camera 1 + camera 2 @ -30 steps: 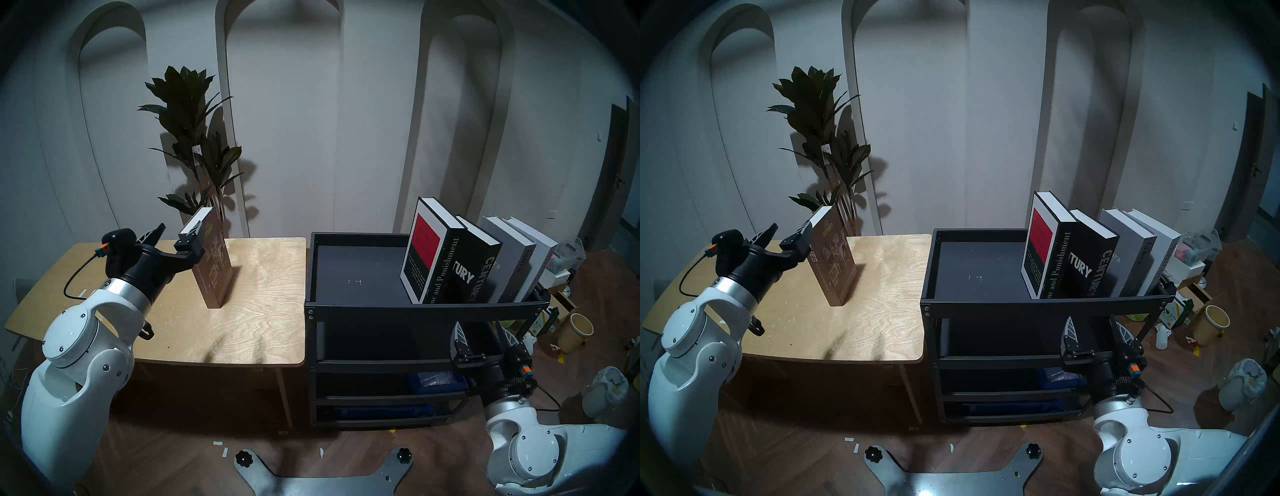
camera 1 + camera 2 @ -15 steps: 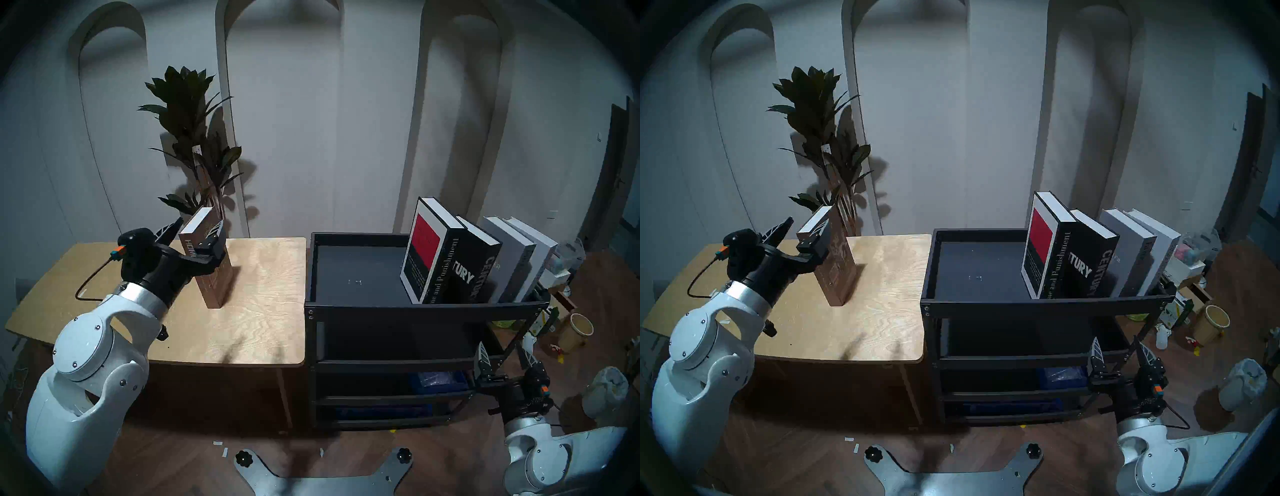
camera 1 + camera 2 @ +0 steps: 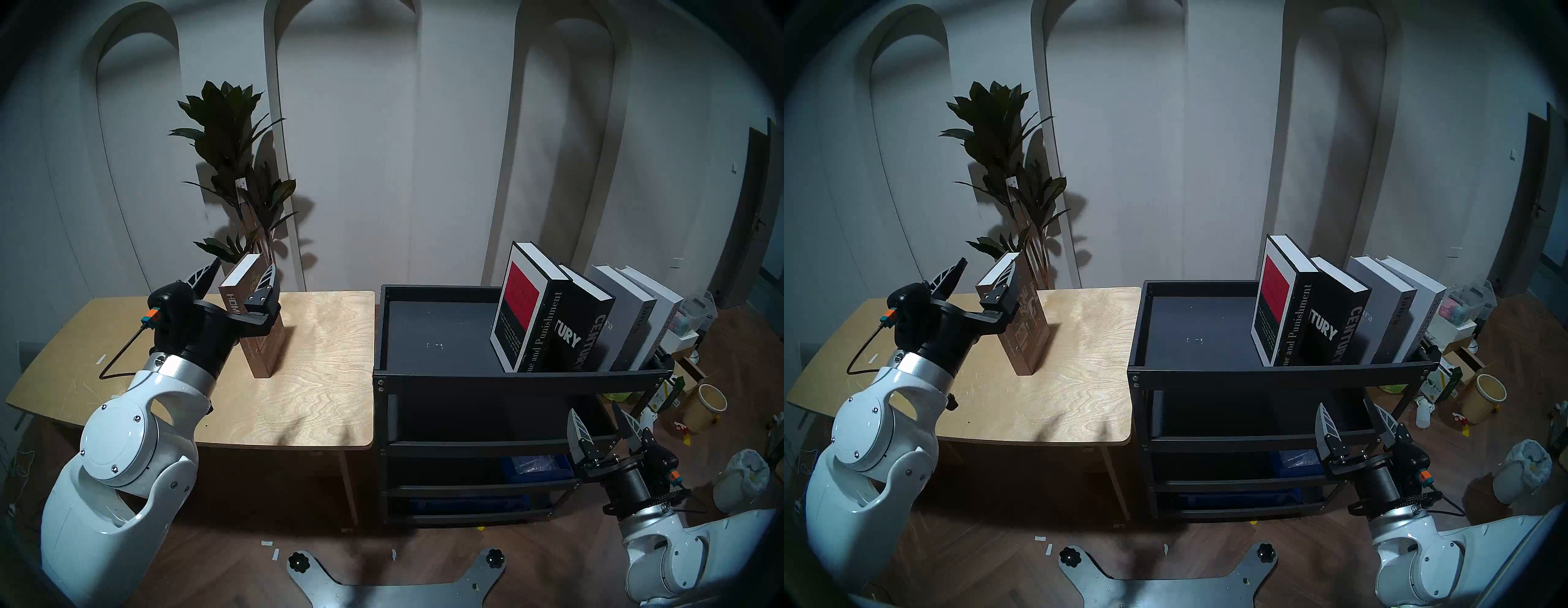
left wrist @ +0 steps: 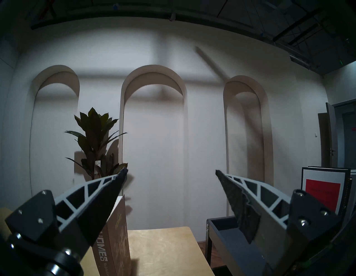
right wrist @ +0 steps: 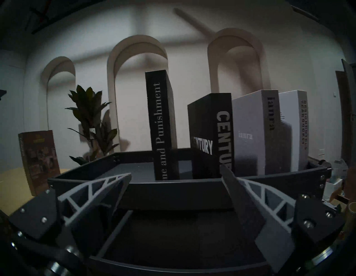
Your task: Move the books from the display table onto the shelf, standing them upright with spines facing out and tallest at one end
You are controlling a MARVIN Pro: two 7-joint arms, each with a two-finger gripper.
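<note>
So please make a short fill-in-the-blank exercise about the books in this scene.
1. The number of books standing on the black shelf is ____.
2. The brown HOMES book stands on the ____.
3. The left end effector is ____ around its top.
4. The leftmost shelf book has a ____ rectangle on its cover.

Missing words: four; table; open; red

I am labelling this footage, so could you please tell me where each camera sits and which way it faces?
Head pair: high, looking down on the display table and the shelf; both arms show.
Left wrist: level, past open left gripper toward the arched wall; HOMES book stands low left.
Right wrist: low before the shelf, looking up at the spines; right gripper open.
All share HOMES.
</note>
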